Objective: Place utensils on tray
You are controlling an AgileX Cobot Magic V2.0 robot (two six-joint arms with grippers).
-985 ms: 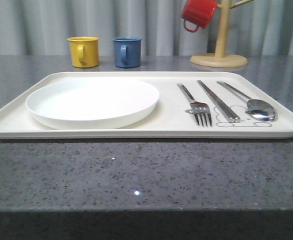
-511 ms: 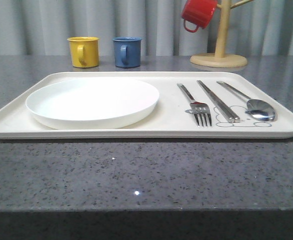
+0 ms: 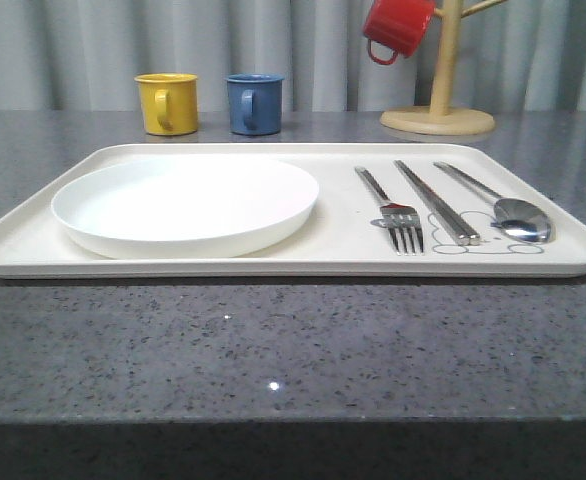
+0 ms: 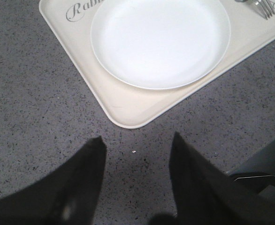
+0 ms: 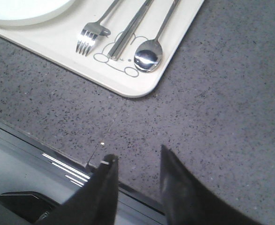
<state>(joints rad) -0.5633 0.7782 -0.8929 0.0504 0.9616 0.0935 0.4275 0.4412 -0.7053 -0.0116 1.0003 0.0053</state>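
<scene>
Both grippers hang over bare countertop, off the tray: the left gripper [image 4: 136, 143] near the tray's [image 3: 33, 250] rounded corner by the plate [image 3: 185, 203], the right gripper [image 5: 137, 161] near the corner by the cutlery. Each has its fingers spread apart and holds nothing. On the tray's right part lie the fork [image 3: 395, 212], chopsticks [image 3: 436, 202] and spoon [image 3: 501, 205], side by side and apart, long axes running front to back, tines and bowl toward the robot. Behind the tray stand a yellow mug [image 3: 167, 103], a blue mug [image 3: 254, 103] and a wooden mug stand [image 3: 438, 118] with a red mug [image 3: 396, 28] hanging on it.
</scene>
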